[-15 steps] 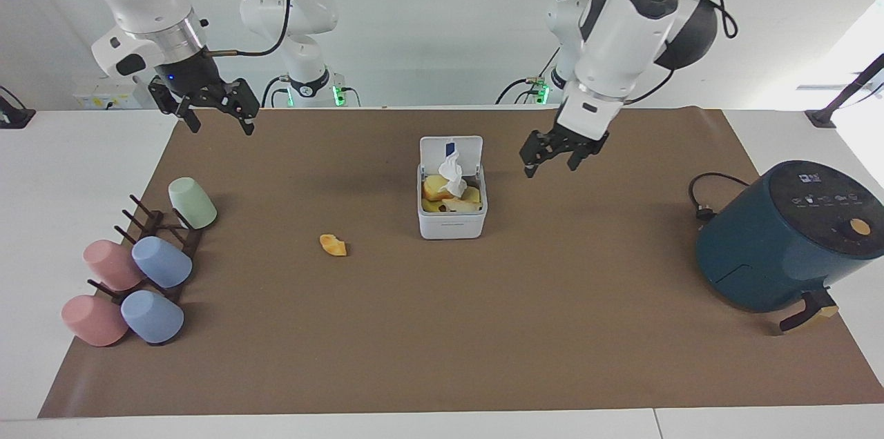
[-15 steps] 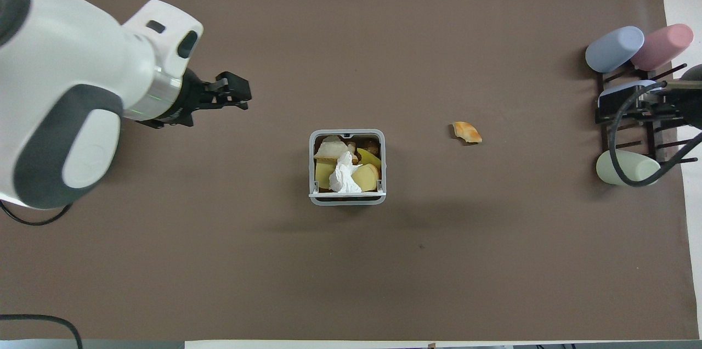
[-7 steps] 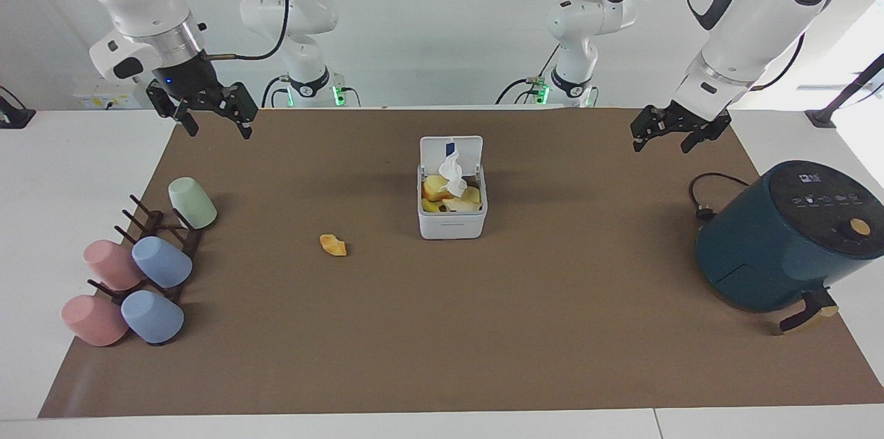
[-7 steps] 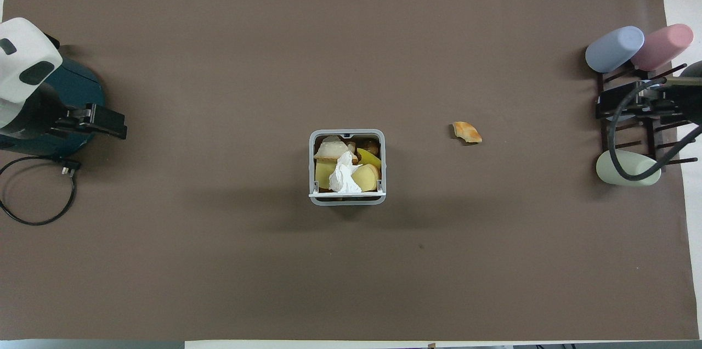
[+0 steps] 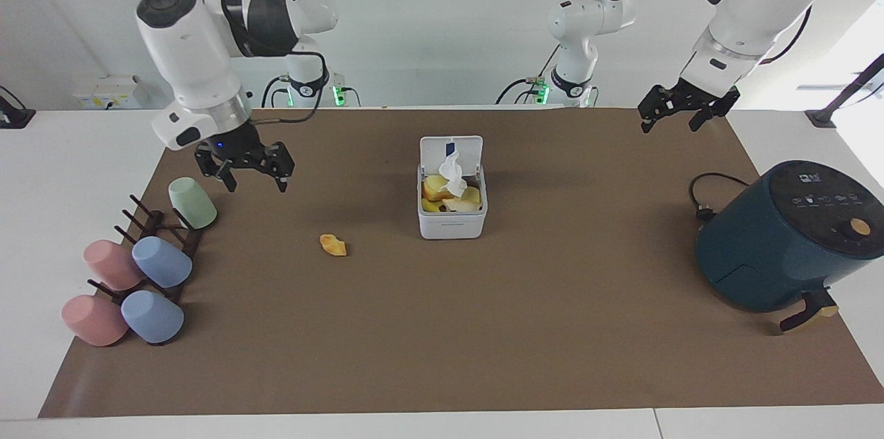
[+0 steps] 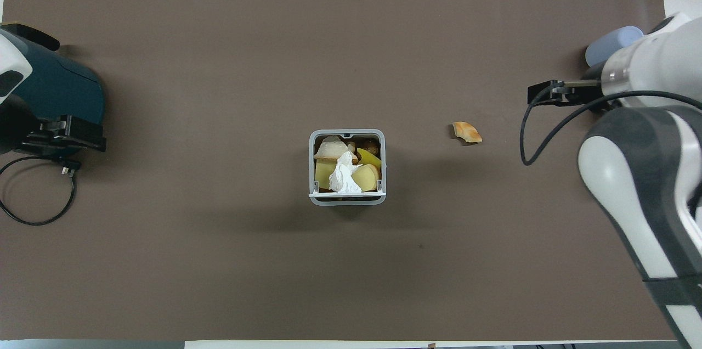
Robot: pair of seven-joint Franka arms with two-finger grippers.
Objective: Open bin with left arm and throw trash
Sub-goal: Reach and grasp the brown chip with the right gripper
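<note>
Right claw [image 5: 252, 172]: we found it lowered toward the bin [image 5: 452, 217], jaws spread, empty. Left claw [image 5: 680, 108]: withdrawn from the bin, spread, empty. Bin lidless-open mid-surface, scraps inside; a piece of bread beside it awaited collection.

Matt brown paper covers the counter [image 5: 552, 356]; the bin [image 5: 452, 225] looks smooth plastic, its tissue [image 5: 452, 173] crumpled paper.

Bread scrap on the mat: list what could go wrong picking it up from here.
1. The bread scrap is small and flat; the open right gripper might pinch the mat instead.
2. The bin is heaped, with the tissue sticking up; another piece may roll off.
3. The right gripper hangs close to the green cup.
</note>
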